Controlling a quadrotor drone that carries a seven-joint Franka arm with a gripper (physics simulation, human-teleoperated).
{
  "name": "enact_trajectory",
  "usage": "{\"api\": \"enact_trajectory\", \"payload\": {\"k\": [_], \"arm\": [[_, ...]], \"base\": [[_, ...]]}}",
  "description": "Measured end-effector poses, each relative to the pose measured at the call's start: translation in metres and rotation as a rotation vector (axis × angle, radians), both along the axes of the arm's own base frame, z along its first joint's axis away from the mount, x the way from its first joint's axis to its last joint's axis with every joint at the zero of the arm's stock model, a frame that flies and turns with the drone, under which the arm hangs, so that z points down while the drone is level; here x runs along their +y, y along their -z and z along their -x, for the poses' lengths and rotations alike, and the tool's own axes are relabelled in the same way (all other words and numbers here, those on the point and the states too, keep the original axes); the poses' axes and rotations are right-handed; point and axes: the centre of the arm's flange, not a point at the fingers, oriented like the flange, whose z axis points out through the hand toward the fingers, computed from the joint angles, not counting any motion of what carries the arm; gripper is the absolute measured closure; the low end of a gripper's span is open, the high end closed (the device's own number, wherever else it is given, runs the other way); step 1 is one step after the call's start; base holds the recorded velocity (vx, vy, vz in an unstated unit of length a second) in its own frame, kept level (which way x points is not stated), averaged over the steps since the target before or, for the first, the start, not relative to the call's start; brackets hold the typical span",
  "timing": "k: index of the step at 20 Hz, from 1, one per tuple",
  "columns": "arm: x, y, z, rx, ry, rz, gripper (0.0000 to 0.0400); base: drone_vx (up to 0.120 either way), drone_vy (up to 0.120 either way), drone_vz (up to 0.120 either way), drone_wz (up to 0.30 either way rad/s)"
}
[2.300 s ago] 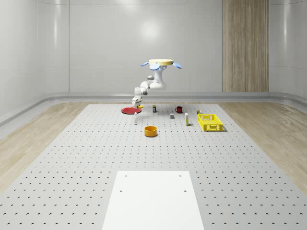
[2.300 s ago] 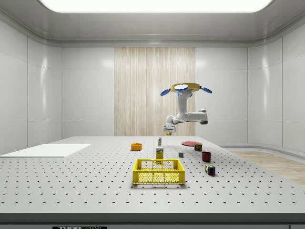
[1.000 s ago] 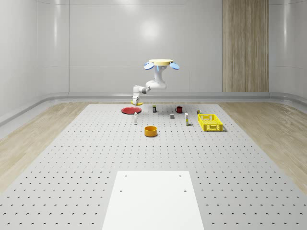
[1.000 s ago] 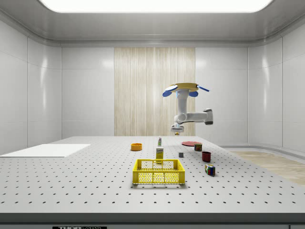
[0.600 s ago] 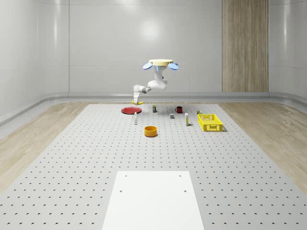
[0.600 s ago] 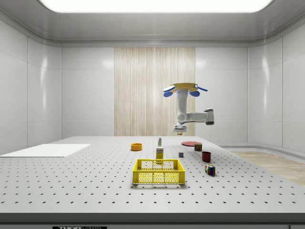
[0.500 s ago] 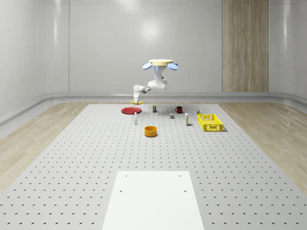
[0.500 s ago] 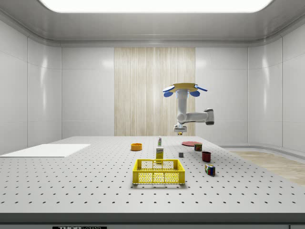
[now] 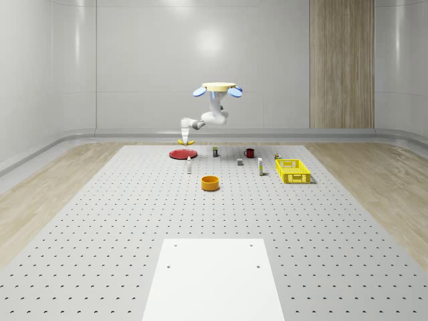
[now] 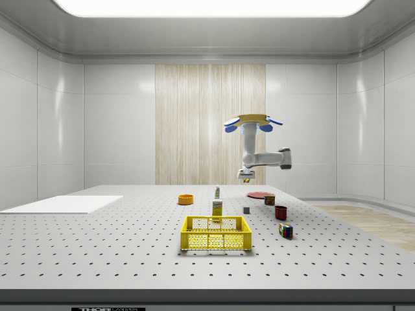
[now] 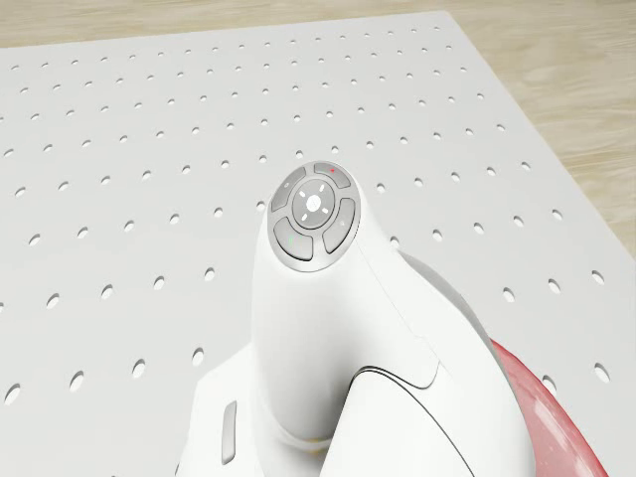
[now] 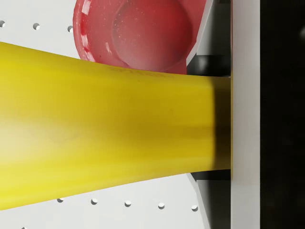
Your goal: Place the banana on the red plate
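Observation:
The drone (image 9: 217,88) hovers near the far end of the perforated table, just right of the red plate (image 9: 182,154) in the whole-scene view. Its white arm (image 11: 328,298) reaches out and down, holding my gripper (image 9: 184,138) well above the plate. The gripper is shut on the yellow banana (image 9: 182,142), which hangs below it. The side view has the gripper (image 10: 245,173) with the banana (image 10: 248,179) above and just left of the plate (image 10: 259,194). At the wrist, the banana (image 12: 105,133) lies across one finger (image 12: 245,114), with the plate (image 12: 138,33) beneath.
An orange bowl (image 9: 210,182) sits nearer the camera than the plate. A yellow basket (image 9: 293,170) stands at the right, with a dark red mug (image 9: 249,152), small bottles and boxes between. A white sheet (image 9: 214,277) covers the table's near end.
Drone and arm have shifted toward the whole-scene view's left and farther back. The gripper has risen a little and carried the banana to a spot over the red plate.

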Motion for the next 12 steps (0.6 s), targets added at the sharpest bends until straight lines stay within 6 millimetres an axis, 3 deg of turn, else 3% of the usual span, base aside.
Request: {"api": "enact_trajectory", "payload": {"k": [4,6,9,12], "arm": [[0.0,0.0,0.0,0.0,0.009,0.0,0.0202],[0.0,0.0,0.0,0.0,0.012,0.0,0.0202],[0.0,0.0,0.0,0.0,0.014,0.0,0.0202],[0.0,0.0,0.0,0.0,0.015,0.0,0.0202]], "base": [[0.12,-0.12,0.0,0.0],[0.1,-0.02,-0.12,0.0],[0.0,0.0,-0.107,0.0],[0.0,-0.12,0.0,0.0]]}}
